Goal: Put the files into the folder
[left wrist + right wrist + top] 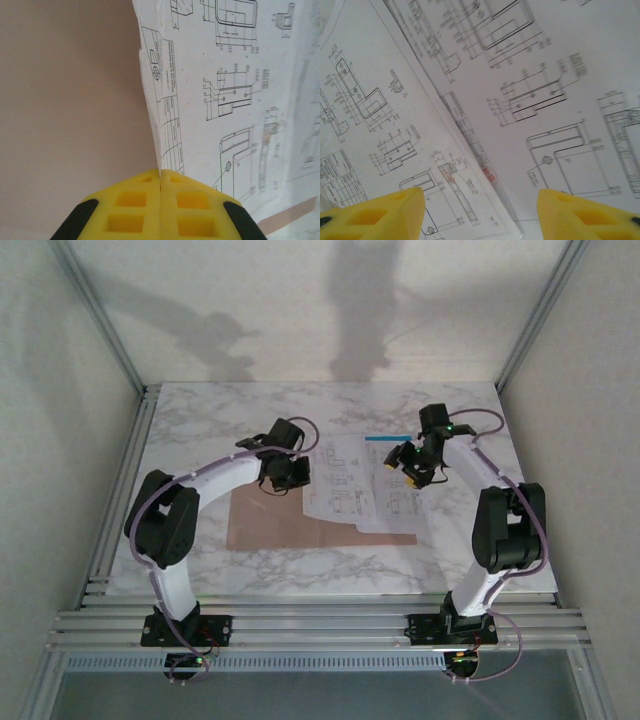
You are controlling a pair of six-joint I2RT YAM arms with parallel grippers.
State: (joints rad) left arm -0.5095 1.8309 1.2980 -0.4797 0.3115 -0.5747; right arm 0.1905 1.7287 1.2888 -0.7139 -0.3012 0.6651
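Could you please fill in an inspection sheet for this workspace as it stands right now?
Surface: white marble-pattern tabletop.
Job's things: tan folder lies flat; white printed files overlap its right part; a cyan sheet shows as a strip at their far edge.
Clutter: nothing seen.
Grippers: left gripper shut, at the line where a printed sheet meets the folder; whether it pinches either is unclear. right gripper open above the files.
Cables: lilac cables run along both arms.
Surroundings: plain white walls; aluminium rails at the near edge.
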